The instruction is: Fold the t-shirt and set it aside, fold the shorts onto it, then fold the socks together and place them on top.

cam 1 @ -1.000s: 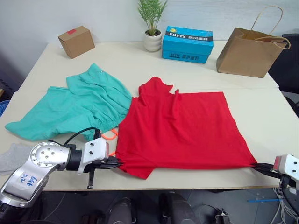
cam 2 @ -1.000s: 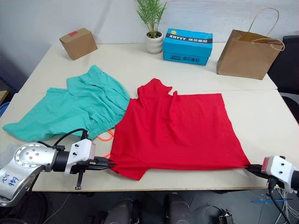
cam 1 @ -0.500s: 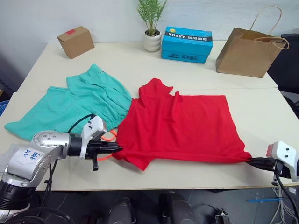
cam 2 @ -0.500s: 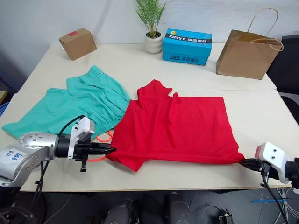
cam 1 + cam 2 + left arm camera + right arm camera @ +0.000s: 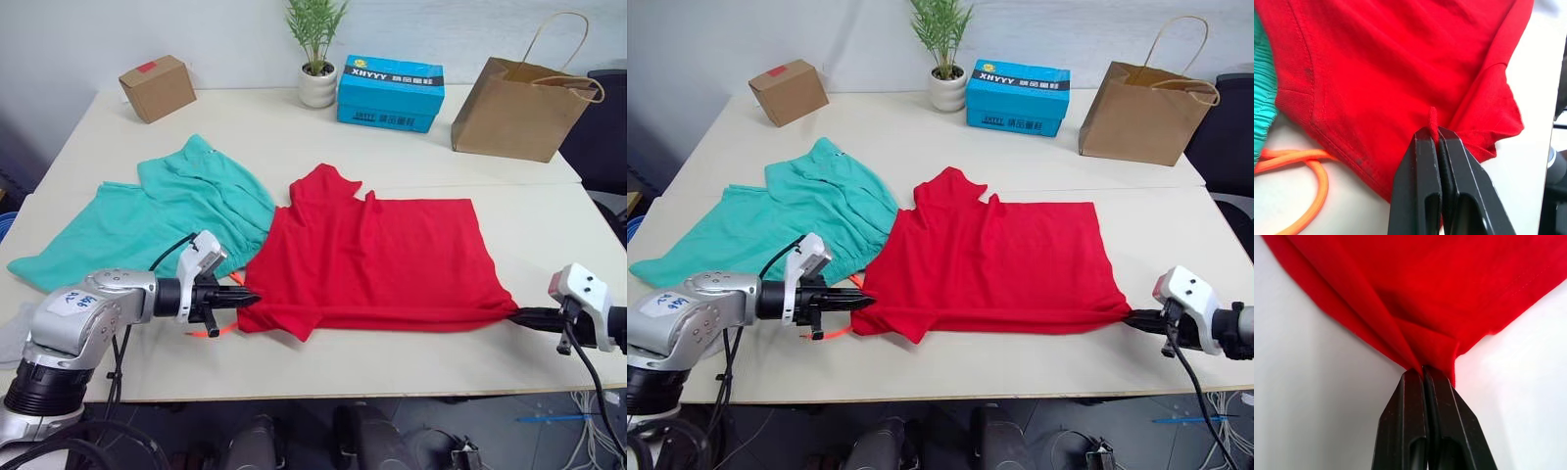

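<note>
Your left gripper's fingers [image 5: 1420,186] are pressed together on a small pinch of red cloth, and in the left wrist view the t-shirt [image 5: 1400,63] spreads away beyond their tips, with the ribbed teal edge of the shorts [image 5: 1263,107] off to one side and the neon orange drawstring [image 5: 1308,169] looped on the pale table [image 5: 1283,205] just beside the fingers. In the right wrist view, your right gripper's fingers [image 5: 1403,426] are likewise closed tight on a gathered corner of the t-shirt, whose folds fan outward from the tips over the white tabletop. In the left eye view, your left gripper [image 5: 252,299] holds the near left corner of the t-shirt, low over the table, and your right gripper [image 5: 511,313] holds the near right corner, so the near hem runs stretched between the two sets of fingers. The shorts lie flat just beyond your left fingers, their edge touching the t-shirt. A bit of light grey sock [image 5: 12,328] shows at the table edge, behind your left arm. Well beyond both grippers, along the far side, stand a small cardboard box [image 5: 157,87], a potted plant [image 5: 318,49], a blue box [image 5: 391,92] and a brown paper bag [image 5: 519,103].
</note>
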Robot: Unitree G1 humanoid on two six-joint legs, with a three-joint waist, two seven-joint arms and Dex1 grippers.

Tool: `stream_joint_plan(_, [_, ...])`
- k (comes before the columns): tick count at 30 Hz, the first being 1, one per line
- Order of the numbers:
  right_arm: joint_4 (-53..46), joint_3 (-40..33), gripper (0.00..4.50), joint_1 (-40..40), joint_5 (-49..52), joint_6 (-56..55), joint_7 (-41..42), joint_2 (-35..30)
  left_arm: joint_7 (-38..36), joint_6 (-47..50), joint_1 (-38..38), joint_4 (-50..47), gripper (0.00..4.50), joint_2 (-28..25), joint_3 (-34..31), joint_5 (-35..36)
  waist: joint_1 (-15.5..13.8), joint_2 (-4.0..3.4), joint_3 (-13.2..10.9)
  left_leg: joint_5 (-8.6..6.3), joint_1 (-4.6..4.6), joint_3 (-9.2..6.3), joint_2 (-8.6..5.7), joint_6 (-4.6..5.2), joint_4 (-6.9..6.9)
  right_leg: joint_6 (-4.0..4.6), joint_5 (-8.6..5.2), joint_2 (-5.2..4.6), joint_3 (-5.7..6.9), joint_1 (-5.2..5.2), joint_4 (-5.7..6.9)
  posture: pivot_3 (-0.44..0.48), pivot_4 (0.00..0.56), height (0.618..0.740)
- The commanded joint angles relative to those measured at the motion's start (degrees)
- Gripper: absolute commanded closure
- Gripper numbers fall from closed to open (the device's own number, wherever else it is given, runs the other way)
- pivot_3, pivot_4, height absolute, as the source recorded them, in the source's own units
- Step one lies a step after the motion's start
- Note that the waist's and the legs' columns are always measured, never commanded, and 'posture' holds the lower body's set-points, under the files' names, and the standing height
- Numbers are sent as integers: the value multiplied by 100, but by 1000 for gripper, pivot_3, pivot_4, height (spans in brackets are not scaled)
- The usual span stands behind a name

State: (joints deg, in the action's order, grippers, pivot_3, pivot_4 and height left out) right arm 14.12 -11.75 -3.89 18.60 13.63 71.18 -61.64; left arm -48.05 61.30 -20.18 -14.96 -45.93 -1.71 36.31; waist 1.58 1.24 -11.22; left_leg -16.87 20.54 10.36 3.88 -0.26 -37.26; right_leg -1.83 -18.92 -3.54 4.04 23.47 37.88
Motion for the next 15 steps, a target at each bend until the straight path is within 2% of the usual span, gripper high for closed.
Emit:
stream_joint_plan(1, [-52, -161, 4471, -177, 164, 170, -107, 145, 206, 64, -123, -15, 4500, 137, -315, 139, 1, 0, 0, 0, 1, 0, 0, 0, -1, 0, 0, 0, 0, 0, -1, 0, 150, 740])
stream_joint_plan(7, [-192, -220, 4471, -277, 300, 438, -177, 253, 337, 86, -73, 11, 4500, 271, -381, 153, 0, 0, 0, 0, 2, 0, -1, 0, -5, 0, 0, -2, 0, 0, 2, 0, 150, 740])
stream_joint_plan(8, [-250, -261, 4301, -255, 359, 500, -170, 258, 351, 85, -56, 2, 4500, 282, -387, 156, -1, 0, 0, 0, 2, 0, -1, 0, -5, 0, 0, -2, 0, 0, 2, 0, 150, 740])
stream_joint_plan(10, [-417, -381, 3929, -136, 519, 746, -130, 204, 382, 81, -3, -24, 4059, 305, -421, 163, -2, 0, 0, 0, 2, 0, -1, 0, -4, 0, 0, -2, 0, 0, 2, 0, 150, 740])
stream_joint_plan(12, [-533, -568, 3306, 5, 606, 872, -155, 142, 482, 59, 46, -39, 3578, 364, -526, 161, -4, 0, 0, 0, 2, 0, -1, 0, -4, 0, 0, -2, 0, 0, 2, 0, 150, 740])
stream_joint_plan(15, [-644, -1012, 2159, 232, 649, 858, -230, 73, 643, -312, 138, -31, 2576, 537, -848, 98, -7, 0, 0, 0, 3, 0, -1, 1, -4, 0, 0, -2, 0, 0, 0, 0, 150, 740])
